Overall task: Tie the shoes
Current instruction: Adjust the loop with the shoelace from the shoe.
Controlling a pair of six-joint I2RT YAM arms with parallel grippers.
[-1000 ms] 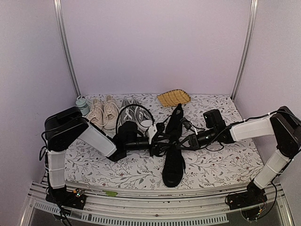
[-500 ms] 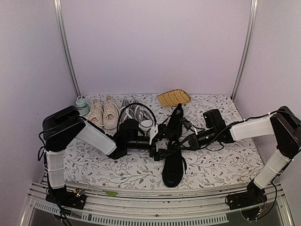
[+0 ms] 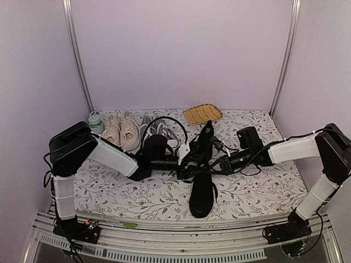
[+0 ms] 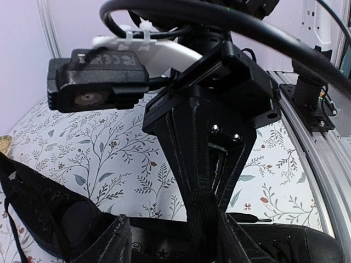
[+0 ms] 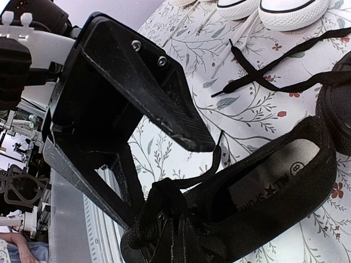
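Two black shoes lie mid-table: the near shoe [image 3: 202, 197] points at the front edge, the far shoe [image 3: 207, 137] lies behind it. Over the near shoe's opening [image 5: 285, 175] the two grippers meet. My right gripper [image 3: 208, 165] [image 5: 170, 246] is shut on a bunched loop of black lace [image 4: 204, 219] [image 5: 159, 211]. Open, my left gripper [image 3: 194, 163] [image 4: 178, 236] has a finger on each side of that loop without clamping it. The right wrist view shows its ribbed finger [image 5: 181, 126] spread well above the lace.
Beige shoes [image 3: 122, 131] and grey shoes with white toe caps [image 3: 159, 131] [image 5: 290, 11] stand at the back left beside a pale cup [image 3: 96, 121]. A yellow woven basket [image 3: 202, 114] sits at the back. A loose black lace [image 5: 274, 71] trails across the floral cloth.
My left gripper has barely moved, beside the right gripper over the near shoe, and now straddles the lace loop. The right arm has stayed put, still shut on the lace.
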